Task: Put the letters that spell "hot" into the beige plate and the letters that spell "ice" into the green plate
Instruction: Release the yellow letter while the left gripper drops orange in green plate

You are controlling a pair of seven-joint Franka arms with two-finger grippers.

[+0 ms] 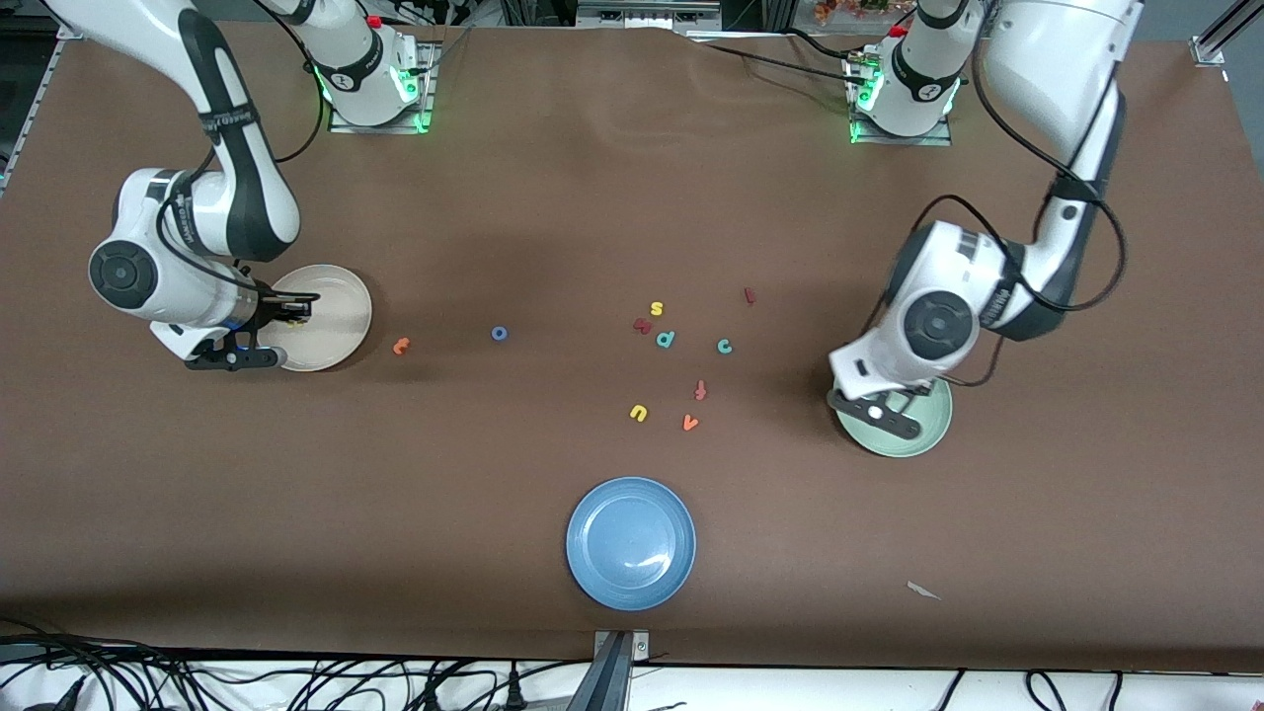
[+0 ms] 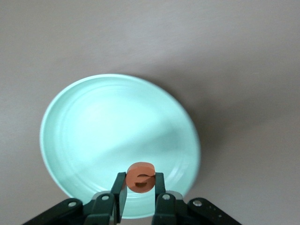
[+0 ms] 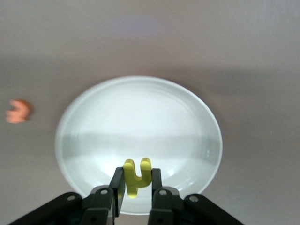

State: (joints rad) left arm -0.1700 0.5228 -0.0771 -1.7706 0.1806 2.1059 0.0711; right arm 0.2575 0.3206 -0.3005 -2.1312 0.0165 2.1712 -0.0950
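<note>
Brown cloth covered the whole table, and I read both arms as poised at the release stage. From the left wrist view, the left gripper (image 2: 140,192) hung over the green plate (image 2: 84,122) with its fingers clamped on the orange e (image 2: 140,177); from the right wrist view, the right gripper (image 3: 136,192) hung over the beige plate (image 3: 140,117) with its fingers clamped on the yellow h (image 3: 136,177). The orange e sat somewhat off the green plate's middle and the yellow h close to the beige plate's middle, so I judged that easing the left hand a little farther in over the plate and both hands lower before opening would keep the light foam from bouncing out over the rim. On the cloth, the orange t (image 1: 400,346) lay near the beige plate, the blue o (image 1: 500,334) farther toward the middle, and the teal c (image 1: 724,346) and dark red i (image 1: 750,295) lay toward the left arm's end. I treated the yellow s (image 1: 657,309), teal p (image 1: 666,339) and blue plate (image 1: 592,573) as items to leave untouched.
</note>
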